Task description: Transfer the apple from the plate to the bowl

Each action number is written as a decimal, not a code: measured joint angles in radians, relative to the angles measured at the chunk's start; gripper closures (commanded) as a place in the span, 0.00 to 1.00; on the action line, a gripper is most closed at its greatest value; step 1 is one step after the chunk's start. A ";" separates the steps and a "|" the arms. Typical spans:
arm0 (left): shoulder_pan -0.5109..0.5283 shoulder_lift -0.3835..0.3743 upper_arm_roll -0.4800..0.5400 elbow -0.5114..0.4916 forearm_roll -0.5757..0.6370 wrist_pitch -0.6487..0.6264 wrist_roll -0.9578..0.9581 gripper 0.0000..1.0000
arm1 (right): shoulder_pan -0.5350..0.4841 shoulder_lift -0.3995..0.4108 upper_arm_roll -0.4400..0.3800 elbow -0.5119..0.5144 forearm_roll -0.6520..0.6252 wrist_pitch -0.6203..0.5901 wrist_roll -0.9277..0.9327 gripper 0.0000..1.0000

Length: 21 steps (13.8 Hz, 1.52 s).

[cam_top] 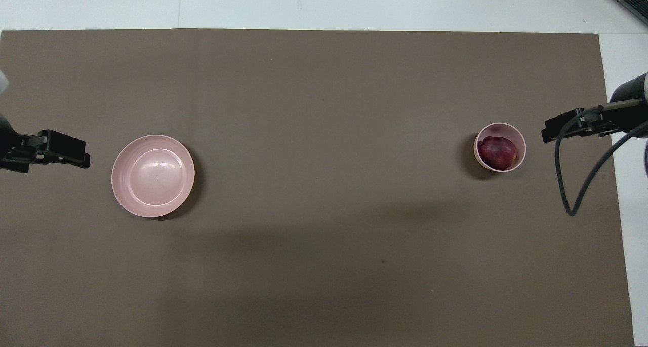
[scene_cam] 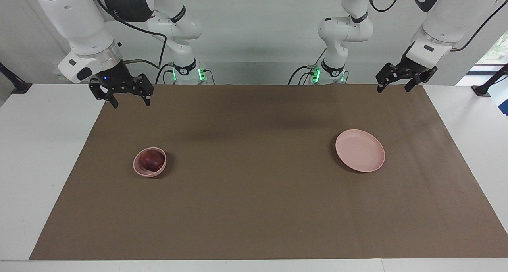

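The right end effector point(scene_cam: 129, 99) hangs in the air over the mat's point(scene_cam: 254, 208) side edge at the right arm's end of the counter point(scene_cam: 39, 145), its fingers spread apart and holding nothing. The left end effector point(scene_cam: 393, 85) hangs over the mat's edge at the left arm's end, close to the robots; its fingers are also spread, with nothing between them. Neither touches any object.

The apple point(scene_cam: 152, 159) sits inside the bowl point(scene_cam: 139, 169), toward the right arm's end of the counter. It is roundish, so no long axis stands out; a paler yellowish patch shows on the side toward the right arm's end in the overhead view point(cam_top: 512, 157). The bowl stands upright on the mat. The plate point(scene_cam: 360, 150) lies flat and bare toward the left arm's end, well apart from the bowl.

No readable writing shows on the apple, bowl or plate.
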 measured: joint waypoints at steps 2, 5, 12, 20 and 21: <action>0.000 0.001 0.003 0.035 0.000 -0.035 0.022 0.00 | 0.000 0.000 0.000 0.000 0.000 0.000 0.000 0.00; -0.001 0.001 0.004 0.055 0.000 -0.050 0.049 0.00 | 0.000 0.000 0.000 0.000 0.000 0.000 0.000 0.00; -0.004 0.003 0.011 0.055 0.025 -0.054 0.108 0.00 | 0.000 0.000 0.000 0.000 0.000 0.000 0.000 0.00; -0.004 0.003 0.017 0.055 0.025 -0.055 0.124 0.00 | 0.000 0.000 0.000 0.000 0.000 0.000 0.000 0.00; -0.004 0.003 0.018 0.055 0.025 -0.055 0.124 0.00 | 0.000 0.000 0.000 0.000 0.000 0.000 0.000 0.00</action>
